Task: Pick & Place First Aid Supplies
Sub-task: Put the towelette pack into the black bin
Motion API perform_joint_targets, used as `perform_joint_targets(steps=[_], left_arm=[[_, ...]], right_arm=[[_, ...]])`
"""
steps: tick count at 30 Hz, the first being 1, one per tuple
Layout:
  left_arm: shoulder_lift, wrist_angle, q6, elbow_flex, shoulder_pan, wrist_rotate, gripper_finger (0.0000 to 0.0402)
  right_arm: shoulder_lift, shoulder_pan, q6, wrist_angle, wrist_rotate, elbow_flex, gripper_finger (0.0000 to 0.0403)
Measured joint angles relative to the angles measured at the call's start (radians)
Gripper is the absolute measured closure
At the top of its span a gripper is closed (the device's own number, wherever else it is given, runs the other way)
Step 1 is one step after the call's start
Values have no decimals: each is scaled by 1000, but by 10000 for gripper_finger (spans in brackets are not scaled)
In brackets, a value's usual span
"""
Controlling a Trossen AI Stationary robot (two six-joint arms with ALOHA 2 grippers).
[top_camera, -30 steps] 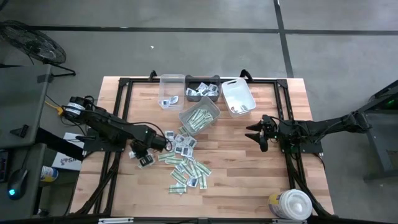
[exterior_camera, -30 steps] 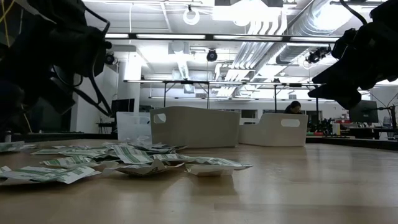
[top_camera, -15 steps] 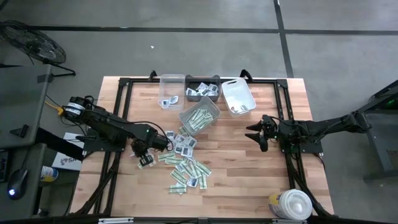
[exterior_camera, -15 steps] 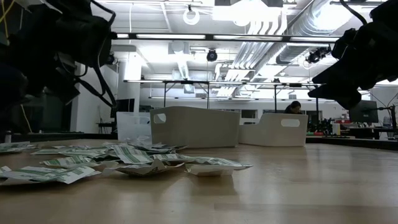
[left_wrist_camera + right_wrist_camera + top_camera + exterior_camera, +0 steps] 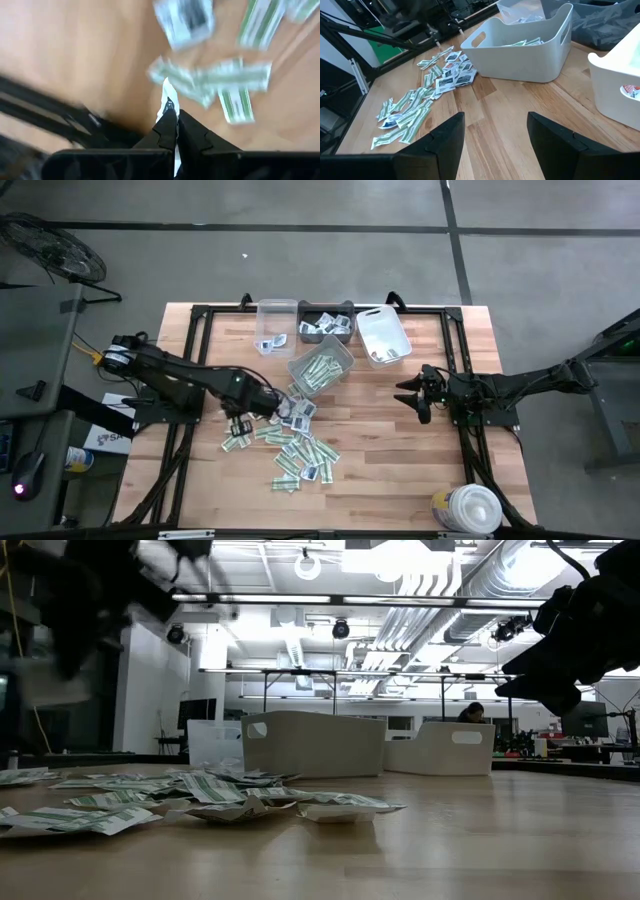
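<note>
In the left wrist view and, blurred, the low view: white packet (image 5: 165, 100) pinched between left gripper (image 5: 176, 131) fingertips, clamped, above scattered flat green-and-white packets (image 5: 300, 448) on the wooden table (image 5: 400, 460). From above, hidden beneath the arm. Right gripper (image 5: 412, 397) well apart, fingers spread, empty.

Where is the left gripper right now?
High view: left gripper sits shut on a white packet, at the left edge of the packet pile.
</note>
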Motion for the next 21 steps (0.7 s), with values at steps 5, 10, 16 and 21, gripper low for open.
perform_joint_targets(steps=[5, 10, 16, 21], left_arm=[[0, 24, 226, 112, 1, -308, 398], [-1, 211, 665, 141, 30, -535, 398], [0, 584, 1258, 141, 136, -586, 398], [0, 839, 1591, 141, 291, -482, 398]], right_arm=[[0, 0, 0, 0, 0, 0, 195], [0, 0, 0, 0, 0, 0, 195], [0, 0, 0, 0, 0, 0, 195], [0, 0, 0, 0, 0, 0, 195]])
